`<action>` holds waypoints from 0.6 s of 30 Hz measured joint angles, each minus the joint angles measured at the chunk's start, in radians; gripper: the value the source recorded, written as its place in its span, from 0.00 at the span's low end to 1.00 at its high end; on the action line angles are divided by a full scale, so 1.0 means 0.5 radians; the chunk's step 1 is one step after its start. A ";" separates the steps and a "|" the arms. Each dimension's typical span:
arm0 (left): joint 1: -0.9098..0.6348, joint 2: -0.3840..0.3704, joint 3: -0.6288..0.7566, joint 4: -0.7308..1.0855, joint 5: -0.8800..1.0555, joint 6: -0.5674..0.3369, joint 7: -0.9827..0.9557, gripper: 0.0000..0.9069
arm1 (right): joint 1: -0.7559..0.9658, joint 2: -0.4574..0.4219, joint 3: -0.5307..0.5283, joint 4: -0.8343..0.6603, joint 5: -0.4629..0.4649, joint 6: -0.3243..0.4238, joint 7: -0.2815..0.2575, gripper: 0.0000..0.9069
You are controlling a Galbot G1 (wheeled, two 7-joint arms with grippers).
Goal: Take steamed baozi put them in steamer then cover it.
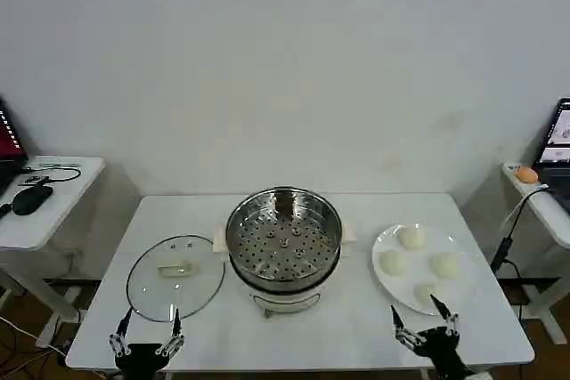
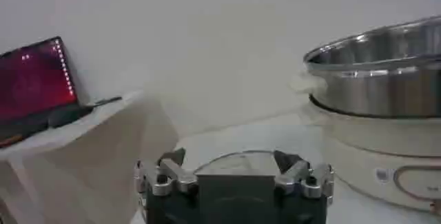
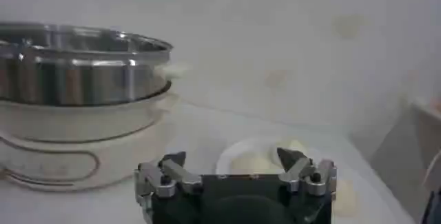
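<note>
Both the left claw (image 1: 148,331) and right claw (image 1: 427,319) gape wide, apparently touching nothing.

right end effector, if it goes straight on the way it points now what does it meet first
Probably the wall behind the table; the open right end effector points nearly level, over the plate, though depth is unclear.

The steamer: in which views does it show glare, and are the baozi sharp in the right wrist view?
Head view: the steamer glints on its rim and tray. Left wrist view: bright bands on its steel wall. Right wrist view: the baozi look soft, pale and blurred.
</note>
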 measured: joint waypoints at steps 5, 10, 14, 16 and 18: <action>-0.026 0.033 -0.015 -0.004 0.040 0.050 0.041 1.00 | 0.123 -0.271 0.119 -0.089 -0.143 -0.102 -0.146 1.00; -0.036 0.041 -0.007 -0.009 0.084 0.071 0.083 1.00 | 0.294 -0.592 0.159 -0.234 -0.332 -0.174 -0.404 1.00; -0.050 0.033 -0.001 -0.008 0.111 0.086 0.096 1.00 | 0.510 -0.860 0.103 -0.385 -0.496 -0.193 -0.663 1.00; -0.053 0.029 0.002 -0.003 0.126 0.091 0.101 1.00 | 0.644 -0.973 0.034 -0.464 -0.563 -0.191 -0.790 1.00; -0.056 0.024 0.001 0.002 0.138 0.096 0.104 1.00 | 0.823 -1.078 -0.080 -0.561 -0.624 -0.178 -0.922 1.00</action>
